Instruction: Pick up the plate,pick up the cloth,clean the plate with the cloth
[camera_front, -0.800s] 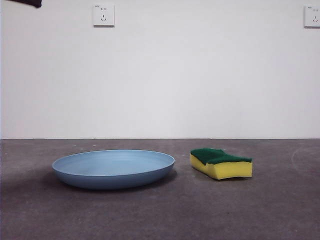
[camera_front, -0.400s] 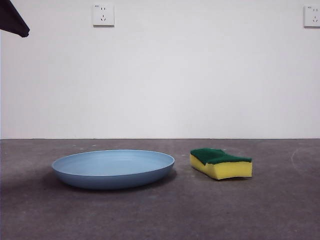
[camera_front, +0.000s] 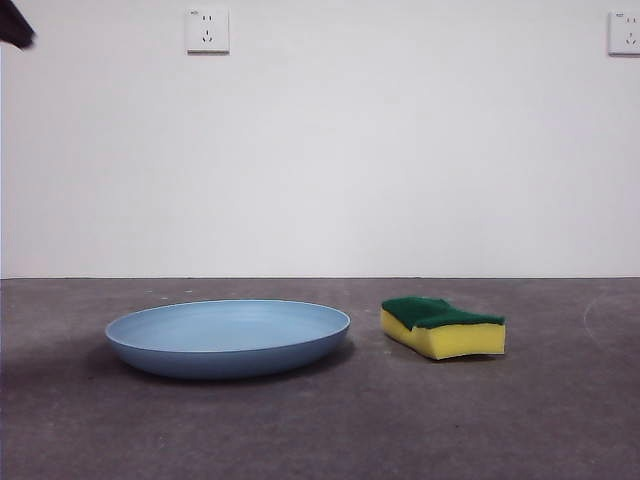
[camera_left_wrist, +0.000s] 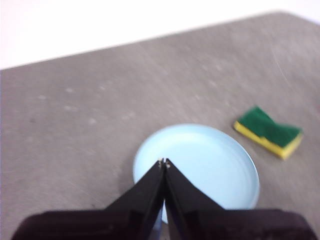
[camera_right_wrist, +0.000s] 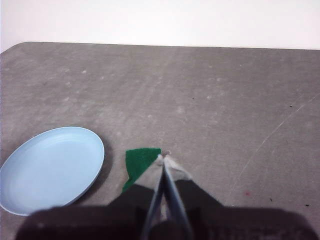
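The light-blue plate (camera_front: 228, 336) lies flat on the grey table, left of centre. The cloth, a yellow sponge with a green top (camera_front: 442, 326), lies just to its right, apart from it. My left gripper (camera_left_wrist: 163, 162) is shut and empty, high above the plate (camera_left_wrist: 210, 170); the sponge (camera_left_wrist: 269, 132) shows beyond it. It appears in the front view only as a black tip (camera_front: 14, 24) at the top left corner. My right gripper (camera_right_wrist: 163, 158) is shut and empty, high above the sponge (camera_right_wrist: 139, 162), whose body its jaws partly hide; the plate (camera_right_wrist: 51, 167) lies beside it.
The grey table (camera_front: 320, 420) runs to a white wall with two sockets (camera_front: 207, 30). A faint scratch marks the table at the right (camera_right_wrist: 270, 137).
The black arm tip at the top left corner of the front view came down a little, then drew back towards the corner. Plate and sponge have not moved.
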